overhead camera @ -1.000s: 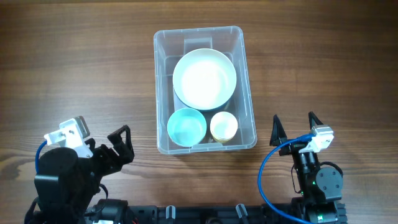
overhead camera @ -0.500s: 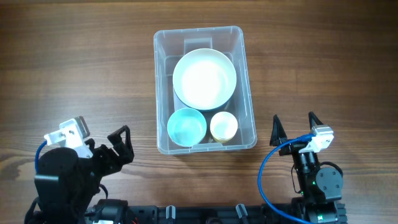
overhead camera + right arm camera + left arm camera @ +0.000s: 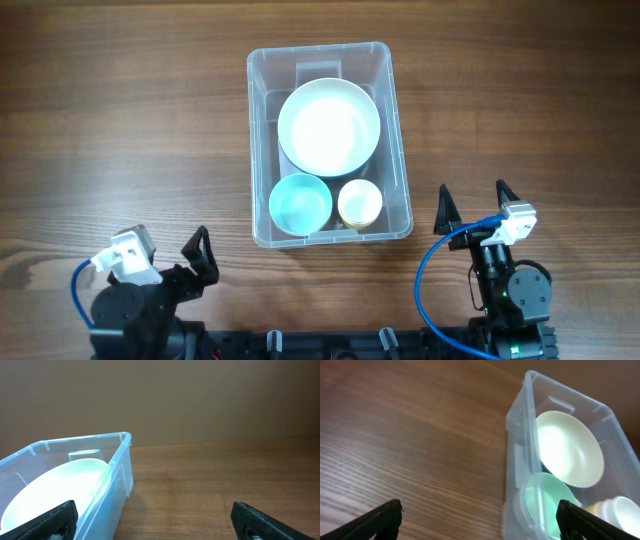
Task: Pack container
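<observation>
The left gripper (image 3: 196, 256) has pulled back to the lower left, open and empty, like the right gripper (image 3: 471, 200). The container (image 3: 320, 50) seems fully packed.

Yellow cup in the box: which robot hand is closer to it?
Right. The right gripper is open just outside the container, level with the yellow cup. The left gripper is open farther away, left of the container's near-left corner.

Dark-brown wood table (image 3: 120, 110), grain running left-right, fills the overhead view; matte top w/ soft, even light. Right wrist view: plain brown wall (image 3: 200, 395) rises just behind table's far edge, flatly lit, slightly darker than table.
</observation>
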Available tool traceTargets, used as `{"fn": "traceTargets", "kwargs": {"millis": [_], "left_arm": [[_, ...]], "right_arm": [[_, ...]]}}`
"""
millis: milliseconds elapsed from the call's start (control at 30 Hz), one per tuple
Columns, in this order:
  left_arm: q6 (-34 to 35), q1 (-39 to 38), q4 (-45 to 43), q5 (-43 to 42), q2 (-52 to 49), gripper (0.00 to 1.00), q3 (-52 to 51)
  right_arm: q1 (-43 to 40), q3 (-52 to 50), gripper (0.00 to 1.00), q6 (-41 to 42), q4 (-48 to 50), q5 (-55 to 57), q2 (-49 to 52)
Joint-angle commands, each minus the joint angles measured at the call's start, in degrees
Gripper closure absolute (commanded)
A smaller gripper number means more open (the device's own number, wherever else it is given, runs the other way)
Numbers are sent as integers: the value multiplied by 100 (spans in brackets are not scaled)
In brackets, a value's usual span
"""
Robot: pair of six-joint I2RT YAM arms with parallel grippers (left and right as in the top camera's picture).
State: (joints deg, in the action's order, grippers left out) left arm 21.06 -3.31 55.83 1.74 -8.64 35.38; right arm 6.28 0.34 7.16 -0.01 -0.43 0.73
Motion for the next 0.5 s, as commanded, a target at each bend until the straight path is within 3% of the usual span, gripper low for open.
{"fn": "traceTargets", "kwargs": {"millis": [0, 333, 467], "left_arm": [[-149, 68, -704, 98, 654, 0, -938], [-1386, 72, -4686, 50, 848, 0, -2817], [-1510, 94, -5388, 94, 848, 0, -3244]], "right_arm": [[17, -2, 0, -98, 24, -94, -31], [17, -2, 0, -96, 26, -94, -31], [17, -2, 0, -96, 26, -96, -31]]}}
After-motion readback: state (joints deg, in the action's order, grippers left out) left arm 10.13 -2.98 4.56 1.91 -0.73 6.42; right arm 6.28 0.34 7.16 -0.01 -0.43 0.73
